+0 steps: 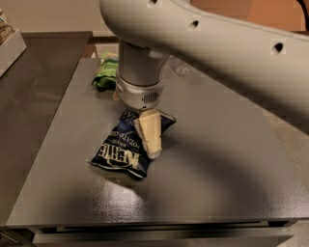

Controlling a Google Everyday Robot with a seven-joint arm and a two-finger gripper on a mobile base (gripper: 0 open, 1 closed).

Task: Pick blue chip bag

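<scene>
– Jaws wide or narrow?
– Cannot tell. The gripper (150,144) shows one cream wedge, seen side-on, and its spread is hidden from this angle.

– What lies nearest the camera?
– The front edge of a dark grey table (217,193), its matte top catching a pale sheen just ahead of the bag.

– And the bag itself?
– The blue chip bag (120,152) lies flat on the table, left of centre in the picture. It is navy foil, crinkled, with white block lettering facing up. Its long axis runs from the near left toward the far right, and the near end sits slightly puffed.

– Where is the gripper in relation to it?
– Directly over the bag's right-hand part, pointing down, with the cream wedge crossing the foil near the bag's right edge. Whether it presses the foil or hangs just above it cannot be made out.

– What carries it?
– A round grey wrist (141,72) stands upright above the bag's far end. From there the pale grey arm (217,43) sweeps across the top of the picture to the right.

– Anything behind?
– A green snack bag (104,77), smaller, lies near the table's far left corner, well apart from the blue one and partly hidden by the wrist. A darker counter (29,96) runs alongside the table on the picture's left. A tan wall (251,12) closes the background.
</scene>
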